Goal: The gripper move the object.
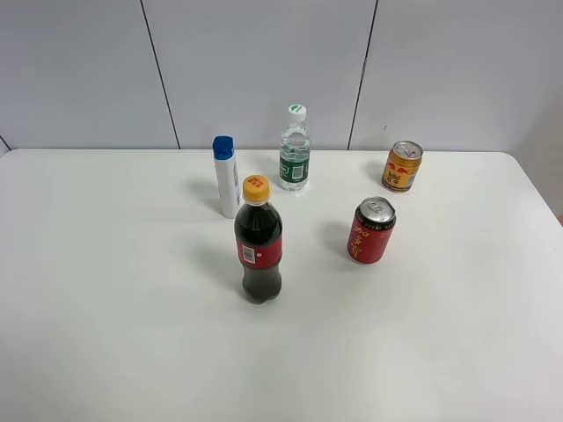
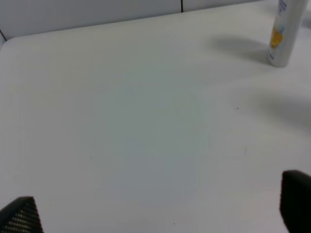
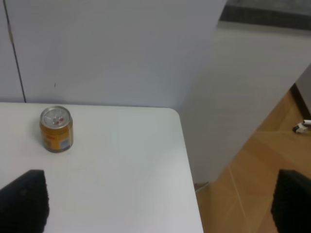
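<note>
Bottle (image 1: 295, 149) is standing upright at the table's (image 1: 106, 290) far edge, between tube (image 1: 226, 176) and gold can (image 1: 402, 165). Neither arm is showing overhead; left gripper (image 2: 160, 213) and right gripper (image 3: 155, 204) are gaping wide, holding nothing, the left clearly nearer the table.

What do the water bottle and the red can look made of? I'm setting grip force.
Water bottle: clear thin plastic, see-through above its green label, white cap. Red can: likely metal, with a shiny silver top and glossy printed wall.
</note>
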### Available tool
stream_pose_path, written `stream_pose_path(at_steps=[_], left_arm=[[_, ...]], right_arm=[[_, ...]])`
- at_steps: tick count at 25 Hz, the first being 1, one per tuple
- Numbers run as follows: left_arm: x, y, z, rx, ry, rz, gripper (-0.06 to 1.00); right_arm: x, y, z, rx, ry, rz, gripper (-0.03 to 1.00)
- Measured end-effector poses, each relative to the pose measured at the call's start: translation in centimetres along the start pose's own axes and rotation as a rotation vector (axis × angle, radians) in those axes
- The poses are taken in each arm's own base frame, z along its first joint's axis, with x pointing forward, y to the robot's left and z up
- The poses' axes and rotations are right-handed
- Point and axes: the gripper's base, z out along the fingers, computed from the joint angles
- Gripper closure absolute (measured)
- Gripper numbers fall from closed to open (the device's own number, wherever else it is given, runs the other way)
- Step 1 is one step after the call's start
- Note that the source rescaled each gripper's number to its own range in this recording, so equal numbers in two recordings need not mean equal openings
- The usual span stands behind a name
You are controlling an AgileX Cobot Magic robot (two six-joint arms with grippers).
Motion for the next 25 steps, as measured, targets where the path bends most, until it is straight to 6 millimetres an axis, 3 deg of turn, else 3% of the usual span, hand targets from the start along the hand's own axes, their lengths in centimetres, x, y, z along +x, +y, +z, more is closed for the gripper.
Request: stream_pose_path(at_steps=[2, 8, 18, 25], left_arm=[[0.0, 0.0, 0.0, 0.0, 0.0, 0.0, -0.06], [0.0, 0.0, 0.0, 0.0, 0.0, 0.0, -0.06], [0.0, 0.0, 0.0, 0.0, 0.0, 0.0, -0.06], [0.0, 0.0, 0.0, 0.0, 0.0, 0.0, -0.06]], right_arm=[[1.1, 0.0, -1.2, 0.01, -0.018, 0.006, 0.15], [6.2, 0.6, -2.0, 0.023, 0.023, 0.013, 0.15], [15.4, 3.2, -1.9, -0.072, 0.068, 0.157, 0.15], [20.5, 4.4, -1.1, -0.069, -0.051, 0.182, 0.15]])
